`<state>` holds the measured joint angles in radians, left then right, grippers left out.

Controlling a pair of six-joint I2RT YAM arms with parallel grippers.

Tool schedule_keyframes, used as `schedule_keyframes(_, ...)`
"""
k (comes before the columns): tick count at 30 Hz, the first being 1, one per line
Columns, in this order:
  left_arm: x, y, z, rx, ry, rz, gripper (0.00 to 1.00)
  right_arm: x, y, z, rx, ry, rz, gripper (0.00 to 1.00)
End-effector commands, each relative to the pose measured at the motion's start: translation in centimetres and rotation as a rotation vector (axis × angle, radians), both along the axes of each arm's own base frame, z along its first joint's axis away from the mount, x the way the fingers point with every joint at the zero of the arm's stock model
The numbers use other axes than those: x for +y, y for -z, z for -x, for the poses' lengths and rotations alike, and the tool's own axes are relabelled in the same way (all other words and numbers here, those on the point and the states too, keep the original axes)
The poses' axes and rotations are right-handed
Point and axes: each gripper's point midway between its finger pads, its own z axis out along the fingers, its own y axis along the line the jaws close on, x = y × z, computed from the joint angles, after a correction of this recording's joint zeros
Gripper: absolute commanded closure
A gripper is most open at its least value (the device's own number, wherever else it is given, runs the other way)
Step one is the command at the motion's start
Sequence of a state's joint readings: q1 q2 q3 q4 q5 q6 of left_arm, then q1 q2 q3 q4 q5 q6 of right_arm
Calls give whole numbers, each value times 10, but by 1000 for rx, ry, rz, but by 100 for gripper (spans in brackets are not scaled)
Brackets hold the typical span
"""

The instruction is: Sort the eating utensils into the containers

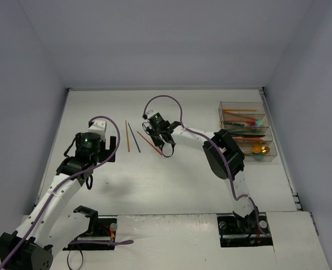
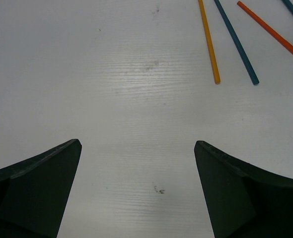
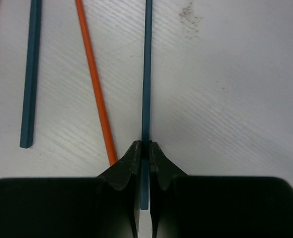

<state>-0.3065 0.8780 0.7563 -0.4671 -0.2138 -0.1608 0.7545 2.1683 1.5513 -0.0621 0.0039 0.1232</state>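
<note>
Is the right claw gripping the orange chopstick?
No, the right claw is pinched shut on a teal chopstick, while the orange chopstick lies loose just beside it.

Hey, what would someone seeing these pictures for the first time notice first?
Probably the right gripper, pinched shut on a teal chopstick at mid-table, beside other loose chopsticks. Next come the colourful utensils packed into the clear containers at the far right. The left gripper hangs wide open over bare table.
</note>
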Motion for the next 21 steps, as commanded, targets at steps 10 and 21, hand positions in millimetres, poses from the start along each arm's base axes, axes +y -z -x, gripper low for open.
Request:
schedule_keyframes(10,-2,-18,-9,-69,-11,14,3,-209,-196,-104,-282,716,-357,100)
schedule_keyframes(21,1,-20,-9,-75,-18,-2,3,-384,-197,-112,-357,1485,-633,100)
